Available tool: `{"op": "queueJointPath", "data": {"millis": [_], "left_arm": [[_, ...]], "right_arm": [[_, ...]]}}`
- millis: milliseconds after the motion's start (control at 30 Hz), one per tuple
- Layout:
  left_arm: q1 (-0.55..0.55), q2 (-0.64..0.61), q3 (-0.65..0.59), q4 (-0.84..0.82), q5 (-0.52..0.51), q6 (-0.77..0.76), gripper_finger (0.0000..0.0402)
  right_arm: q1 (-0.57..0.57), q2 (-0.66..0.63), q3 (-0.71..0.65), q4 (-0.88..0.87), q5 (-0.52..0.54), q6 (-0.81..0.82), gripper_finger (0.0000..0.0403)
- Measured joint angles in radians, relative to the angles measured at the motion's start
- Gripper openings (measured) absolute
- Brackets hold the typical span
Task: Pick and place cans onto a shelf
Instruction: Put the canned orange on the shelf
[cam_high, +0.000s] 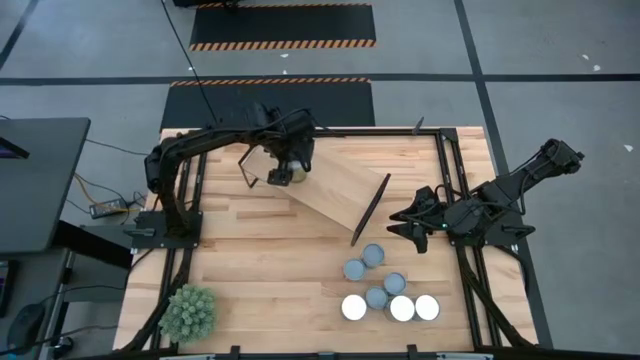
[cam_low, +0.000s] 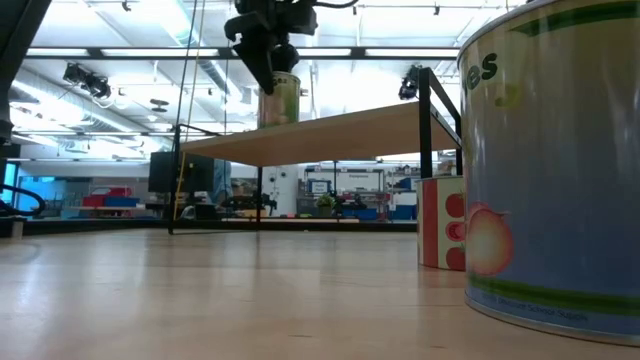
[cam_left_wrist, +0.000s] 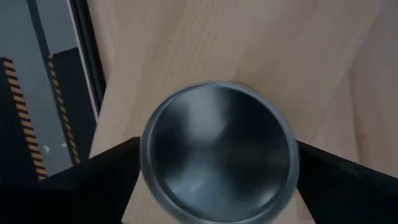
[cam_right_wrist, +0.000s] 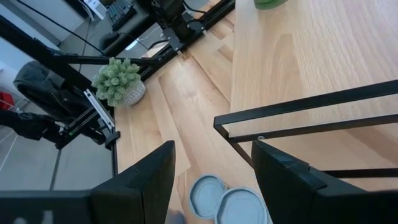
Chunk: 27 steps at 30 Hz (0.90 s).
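Observation:
The light-wood shelf (cam_high: 345, 185) stands skewed on black legs at the table's far middle; it also shows in the low view (cam_low: 340, 130). My left gripper (cam_high: 284, 168) is over the shelf's far left end, open around a can (cam_high: 281, 177) with a yellowish side (cam_low: 279, 100). Several more cans (cam_high: 377, 297) stand upright in a cluster on the tabletop at the near right. My right gripper (cam_high: 405, 224) is open and empty at the right, beside the shelf's right end, with two can tops (cam_right_wrist: 227, 202) showing beyond its fingers. My open left gripper has the can's round side just below its top rim (cam_left_wrist: 149, 163) between its two fingers (cam_left_wrist: 102, 180), one on each side. The fingers come from above, pointing down. The can stands upright, its base at the shelf's top (cam_low: 278, 124); I cannot tell whether it rests there.
A spiky green plant ball (cam_high: 188, 312) sits at the table's near left corner. The shelf's black leg frame (cam_high: 368, 210) stands between my right gripper and the table's middle. One can (cam_low: 550, 170) looms close in the low view.

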Motion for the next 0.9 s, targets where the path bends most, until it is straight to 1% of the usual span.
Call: {"op": "queueJointPath", "data": {"millis": [233,367,500,600,767,900], "left_arm": [[-0.01,-0.015,0.022,0.019,0.002,-0.065,0.0397],[-0.014,-0.016,0.081,0.027,0.004,-0.097,0.0397],[-0.02,-0.018,0.13,0.073,0.007,-0.146,0.0397],[-0.019,-0.021,0.172,0.091,0.025,-0.187,0.0397],[-0.016,-0.022,0.193,0.049,0.038,-0.256,0.0396],[-0.004,-0.022,0.193,-0.034,0.041,-0.291,0.0396]], "right_arm": [[0.0,0.0,0.0,0.001,-0.001,-0.008,0.0219],[0.0,0.0,0.0,0.003,-0.001,-0.015,0.0219],[0.0,0.0,0.0,0.004,-0.001,-0.018,0.0219],[0.0,0.0,0.0,0.005,-0.001,-0.018,0.0219],[0.0,0.0,0.0,0.005,-0.012,-0.016,0.0219],[0.0,0.0,0.0,0.005,-0.015,-0.012,0.0219]]}}
